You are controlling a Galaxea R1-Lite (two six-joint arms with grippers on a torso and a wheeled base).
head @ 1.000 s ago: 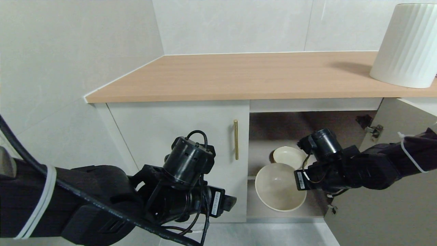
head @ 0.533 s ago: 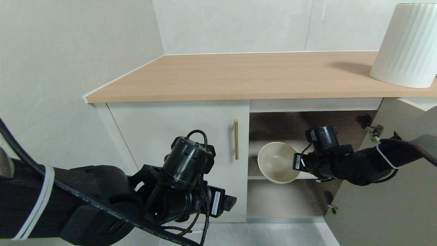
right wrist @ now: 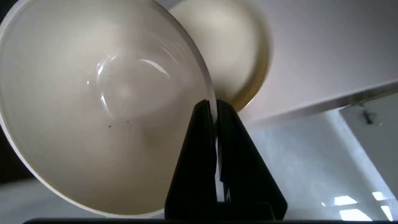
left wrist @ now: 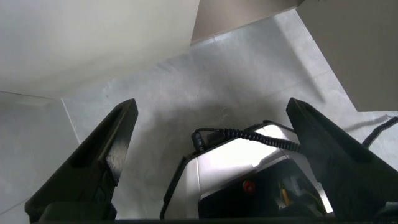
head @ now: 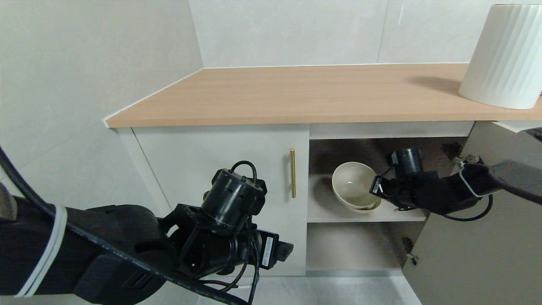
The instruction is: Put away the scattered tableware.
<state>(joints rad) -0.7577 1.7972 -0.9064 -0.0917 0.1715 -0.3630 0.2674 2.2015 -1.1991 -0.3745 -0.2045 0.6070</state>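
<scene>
The right tool [head: 374,191] is inside the open right half of the cabinet, at the level of the upper shelf [head: 322,209], and is clenched on the rim of the large cream bowl [head: 350,185]. In the right wrist view its 2 dark fingers [right wrist: 202,155] pinch that rim from both sides, 1 inside the bowl [right wrist: 106,93] and 1 outside. The bowl is tilted, its opening turned up and outward toward the front of the cabinet. Its lower side sits over a smaller cream bowl [head: 369,207] that stands on the same shelf. Whether the 2 bowls touch cannot be told. The right cabinet door [head: 487,241] stands swung open, while the left door [head: 220,152], with its brass handle [head: 292,173], is closed. The left arm [head: 127,245] is low in front of that closed door. The left tool [left wrist: 211,158] is released, its fingers spread wide and empty above the grey floor [left wrist: 186,93]. A white ribbed container [head: 504,55] stands on the wooden tabletop [head: 296,93] at the far right.
</scene>
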